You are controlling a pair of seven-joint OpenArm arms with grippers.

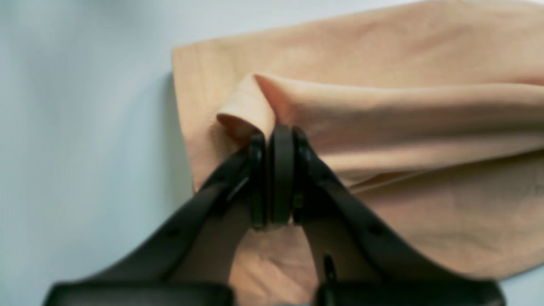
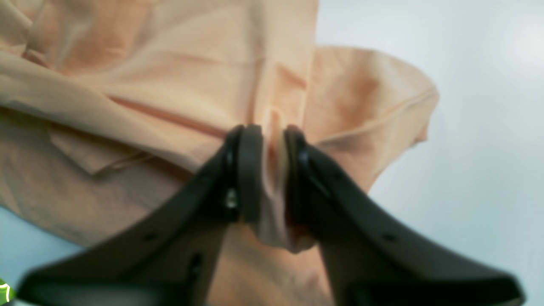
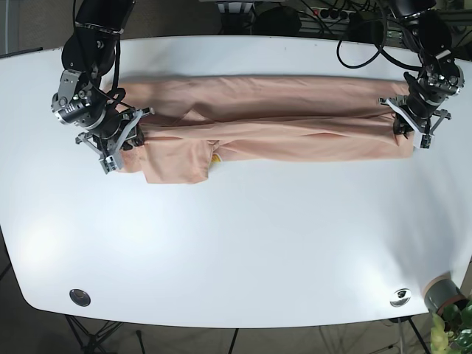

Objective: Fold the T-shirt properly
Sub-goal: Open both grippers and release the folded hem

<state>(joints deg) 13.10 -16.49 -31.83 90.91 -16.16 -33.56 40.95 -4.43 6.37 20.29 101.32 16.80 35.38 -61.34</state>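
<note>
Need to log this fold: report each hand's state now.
Left hand: closed on the peach cotton T-shirt.
Right hand: slightly open around the same shirt.

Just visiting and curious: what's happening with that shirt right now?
Left gripper shut on T-shirt, right gripper slightly open around it. Shirt stretched across table, partly folded. Nothing in the way.

White table (image 3: 243,243); black cables (image 3: 354,33) at its far edge

No text, label, brand or number can be read in any view. A green mark shows at the lower left corner of the right wrist view, too cropped to read.
</note>
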